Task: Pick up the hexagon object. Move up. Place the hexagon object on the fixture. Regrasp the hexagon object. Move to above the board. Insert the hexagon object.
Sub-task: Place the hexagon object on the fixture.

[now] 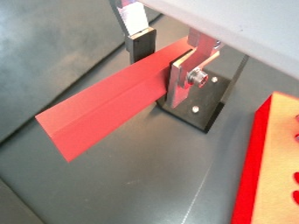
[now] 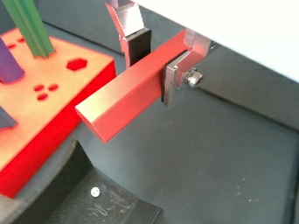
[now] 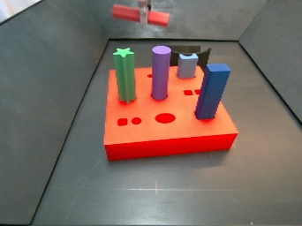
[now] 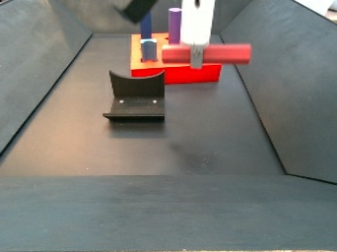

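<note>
One red hexagon object (image 4: 211, 53) hangs in the air, lying level and clamped across its middle by the gripper (image 4: 198, 56), well above the dark floor. In a side view, going from left to right, the black fixture (image 4: 134, 97) stands on the floor nearest, apart from the raised peg, and the red board (image 4: 178, 73) sits behind and below the gripper. In a side view from the opposite end the board (image 3: 165, 132) fills the middle, carrying a green star-topped peg (image 3: 123, 74), a purple round peg (image 3: 160, 72), a short grey-blue peg (image 3: 188, 65) and a tall blue block (image 3: 214, 92), while the gripper (image 3: 148, 14) shows blurred high at the back. In both wrist views the silver fingers (image 1: 184, 77) press flat on the long red prism (image 2: 131, 96).
</note>
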You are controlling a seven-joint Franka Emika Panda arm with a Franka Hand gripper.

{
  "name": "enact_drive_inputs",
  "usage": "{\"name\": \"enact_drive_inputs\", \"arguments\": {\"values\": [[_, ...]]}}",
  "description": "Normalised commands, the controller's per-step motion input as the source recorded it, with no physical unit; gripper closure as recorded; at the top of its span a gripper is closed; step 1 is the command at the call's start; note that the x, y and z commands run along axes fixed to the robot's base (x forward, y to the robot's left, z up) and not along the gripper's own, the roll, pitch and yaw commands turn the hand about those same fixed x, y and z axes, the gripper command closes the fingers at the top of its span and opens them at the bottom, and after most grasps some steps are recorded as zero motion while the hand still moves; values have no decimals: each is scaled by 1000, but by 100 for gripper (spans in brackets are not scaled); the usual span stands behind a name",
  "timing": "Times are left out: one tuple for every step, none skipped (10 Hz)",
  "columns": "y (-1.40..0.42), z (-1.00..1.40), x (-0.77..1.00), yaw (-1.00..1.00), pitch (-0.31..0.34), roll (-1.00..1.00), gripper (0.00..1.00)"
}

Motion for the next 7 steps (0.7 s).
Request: {"name": "enact_drive_inputs", "arguments": {"values": [[3, 731, -10, 7, 80, 96, 100], [1, 577, -5, 13, 90, 99, 100], [-1, 475, 0, 16, 96, 97, 100], [2, 213, 8, 17, 107, 79, 100], [-789, -109, 1000, 1000, -20, 29, 100], [-768, -176, 1000, 1000, -20, 30, 100], [-590, -135, 1000, 1000, -20, 31, 100]]}}
